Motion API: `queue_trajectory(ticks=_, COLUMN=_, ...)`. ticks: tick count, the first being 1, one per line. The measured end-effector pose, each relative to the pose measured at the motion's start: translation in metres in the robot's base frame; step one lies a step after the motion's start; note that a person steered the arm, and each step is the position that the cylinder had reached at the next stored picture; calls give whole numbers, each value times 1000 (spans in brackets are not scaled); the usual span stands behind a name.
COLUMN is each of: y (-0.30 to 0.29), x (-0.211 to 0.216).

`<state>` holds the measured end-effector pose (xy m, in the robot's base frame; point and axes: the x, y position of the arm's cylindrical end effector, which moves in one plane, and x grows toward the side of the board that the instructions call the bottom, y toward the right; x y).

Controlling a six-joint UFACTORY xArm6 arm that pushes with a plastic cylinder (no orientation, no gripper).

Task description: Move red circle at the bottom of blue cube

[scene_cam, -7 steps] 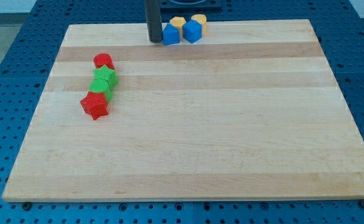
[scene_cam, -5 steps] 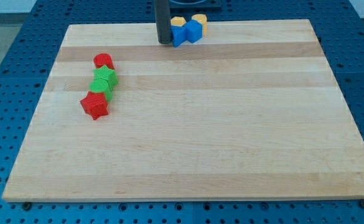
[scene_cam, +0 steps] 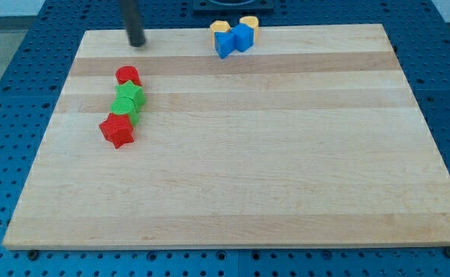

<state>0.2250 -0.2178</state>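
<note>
The dark rod's tip (scene_cam: 137, 44) stands upper left on the wooden counter (scene_cam: 286, 154), above the small red circle block (scene_cam: 128, 75), likely to push it. The blue cube block (scene_cam: 244, 37) sits top centre; no fingers exist here.

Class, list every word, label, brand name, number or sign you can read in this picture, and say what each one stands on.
None: no readable text anywhere in the view.
The wooden board, my tip, the red circle, the blue cube and the other blocks bear no writing.
The blue perforated table shows only holes.
</note>
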Motion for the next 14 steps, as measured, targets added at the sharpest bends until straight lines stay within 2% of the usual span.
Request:
queue_trajectory(ticks=1, y=-59, x=15)
queue_trajectory(ticks=3, y=-52, x=104)
queue_trajectory(ticks=4, y=-14, x=119)
queue_trajectory(ticks=8, y=166, x=113)
queue_trajectory(ticks=9, y=177, x=98)
queue_trajectory(ticks=10, y=131, x=111)
queue_trajectory(ticks=11, y=117, x=94)
queue_trajectory(ticks=12, y=120, x=76)
queue_trajectory(ticks=14, y=173, x=84)
